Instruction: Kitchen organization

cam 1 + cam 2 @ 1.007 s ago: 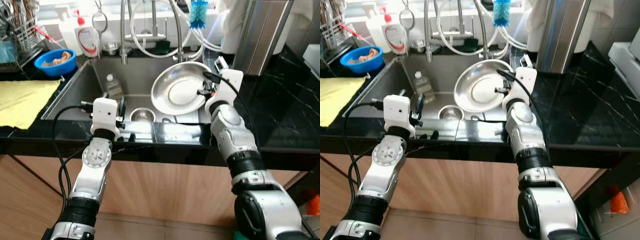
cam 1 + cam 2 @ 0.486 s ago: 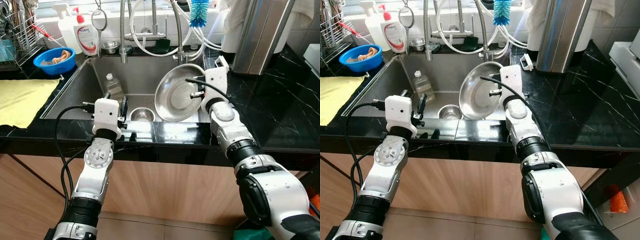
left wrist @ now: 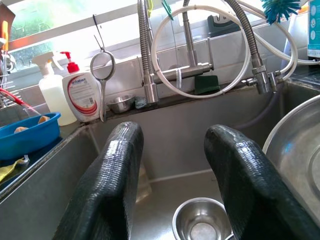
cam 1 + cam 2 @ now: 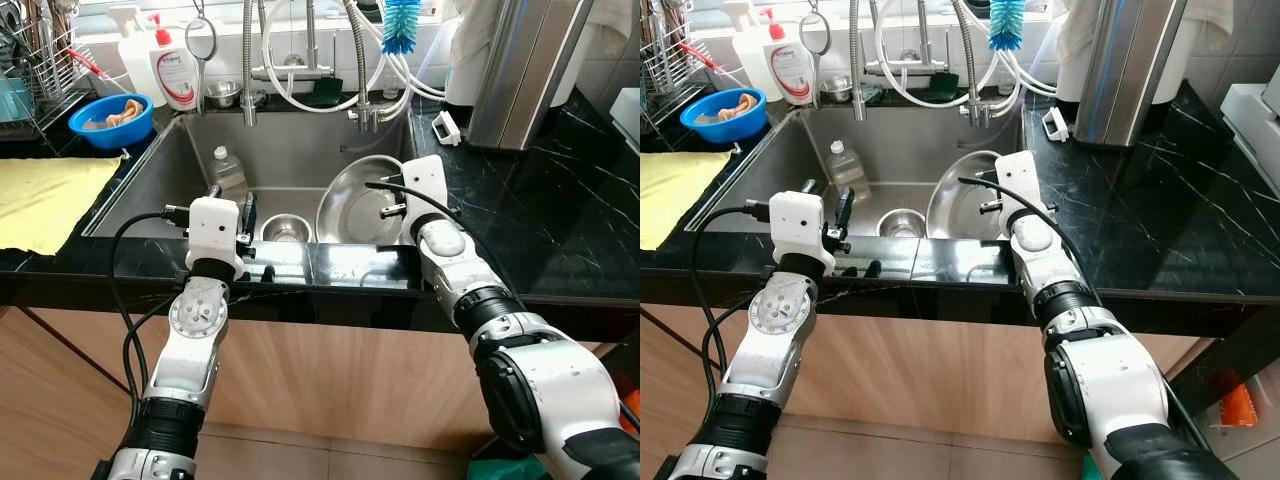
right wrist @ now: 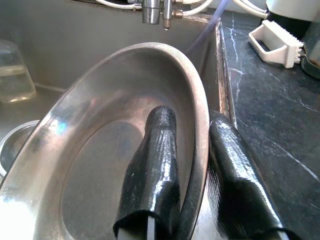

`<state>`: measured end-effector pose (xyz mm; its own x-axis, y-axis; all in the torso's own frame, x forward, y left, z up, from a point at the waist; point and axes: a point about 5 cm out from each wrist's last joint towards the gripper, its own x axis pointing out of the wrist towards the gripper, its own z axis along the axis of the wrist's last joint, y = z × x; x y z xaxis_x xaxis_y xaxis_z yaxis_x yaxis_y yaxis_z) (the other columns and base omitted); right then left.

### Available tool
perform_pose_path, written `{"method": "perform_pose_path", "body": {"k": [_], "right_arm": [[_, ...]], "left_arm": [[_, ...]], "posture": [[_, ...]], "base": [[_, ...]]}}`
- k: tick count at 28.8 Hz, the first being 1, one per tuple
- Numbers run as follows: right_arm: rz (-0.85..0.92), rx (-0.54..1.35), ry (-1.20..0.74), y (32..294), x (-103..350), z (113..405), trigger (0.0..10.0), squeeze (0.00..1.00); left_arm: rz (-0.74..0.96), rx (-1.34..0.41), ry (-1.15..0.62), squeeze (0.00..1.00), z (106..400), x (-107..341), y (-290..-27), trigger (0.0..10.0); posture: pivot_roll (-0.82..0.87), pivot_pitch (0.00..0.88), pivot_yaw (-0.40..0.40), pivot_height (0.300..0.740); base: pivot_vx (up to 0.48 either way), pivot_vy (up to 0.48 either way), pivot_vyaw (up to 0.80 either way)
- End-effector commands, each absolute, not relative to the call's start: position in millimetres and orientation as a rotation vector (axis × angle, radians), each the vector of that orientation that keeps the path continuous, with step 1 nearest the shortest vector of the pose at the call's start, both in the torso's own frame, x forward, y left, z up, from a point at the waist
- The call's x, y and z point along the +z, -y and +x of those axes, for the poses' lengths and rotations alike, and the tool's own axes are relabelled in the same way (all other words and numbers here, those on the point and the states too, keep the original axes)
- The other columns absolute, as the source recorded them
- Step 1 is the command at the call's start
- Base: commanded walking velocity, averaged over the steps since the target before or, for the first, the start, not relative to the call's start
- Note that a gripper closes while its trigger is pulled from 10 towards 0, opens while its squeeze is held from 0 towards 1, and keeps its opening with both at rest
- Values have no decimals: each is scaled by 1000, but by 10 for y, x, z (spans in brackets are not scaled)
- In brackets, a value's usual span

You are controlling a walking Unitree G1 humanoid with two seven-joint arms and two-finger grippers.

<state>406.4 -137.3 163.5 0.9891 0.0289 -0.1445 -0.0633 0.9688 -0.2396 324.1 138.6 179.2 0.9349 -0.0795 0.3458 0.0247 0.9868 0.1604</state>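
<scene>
A large round steel plate (image 4: pixel 352 203) leans tilted in the right half of the sink (image 4: pixel 300 160). My right gripper (image 5: pixel 192 120) is shut on the plate's rim (image 5: pixel 199 107), one finger inside the dish and one outside, close to the sink's right wall. A small steel bowl (image 4: pixel 285 230) sits on the sink floor, with a clear plastic bottle (image 4: pixel 226 170) by the left wall. My left gripper (image 3: pixel 175 135) hovers open at the sink's front edge (image 4: pixel 300 262), holding nothing and pointing towards the sink's back wall.
Faucets and looped hoses (image 4: pixel 305 70) hang over the back of the sink. On the left counter are a blue bowl (image 4: pixel 110 115), a soap bottle (image 4: pixel 178 75), a dish rack (image 4: pixel 30 60) and a yellow cloth (image 4: pixel 45 195). A steel cylinder (image 4: pixel 520 70) stands on the black counter (image 4: pixel 570 220) to the right.
My right gripper has lowered the steel plate from a raised, flatter pose down into the sink, closer to the front right. The left arm has stayed put.
</scene>
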Motion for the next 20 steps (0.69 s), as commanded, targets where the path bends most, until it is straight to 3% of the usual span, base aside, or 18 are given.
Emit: {"method": "perform_pose_path", "body": {"k": [1, 5, 6, 7, 8, 20], "right_arm": [[-230, 55, -95, 1323, 1761, 4102, 10000, 788], [-238, 52, -99, 1329, 1747, 4099, 10000, 812], [-244, 54, -101, 1328, 1737, 4096, 10000, 282], [-246, 55, -102, 1328, 1734, 4095, 10000, 282], [-246, 54, -101, 1329, 1735, 4096, 10000, 0], [-209, 71, 49, 1245, 1945, 4111, 10000, 0]], "left_arm": [[155, -53, 364, 0, 3228, 1808, -1413, 10000], [157, -52, 362, 0, 3226, 1803, -1417, 10000], [158, -51, 357, 0, 3217, 1789, -1421, 10000], [159, -51, 354, 0, 3213, 1783, -1423, 10000], [159, -51, 352, 0, 3213, 1779, -1425, 10000], [162, -50, 353, 0, 3207, 1781, -1426, 10000]], "posture": [[-143, 0, 53, 740], [-147, 0, 55, 740], [-150, 0, 56, 740], [-150, 0, 56, 740], [-153, 0, 57, 740], [-148, 0, 54, 740]], "base": [[0, 0, 0], [0, 0, 0], [0, 0, 0], [0, 0, 0], [0, 0, 0], [0, 0, 0]]}}
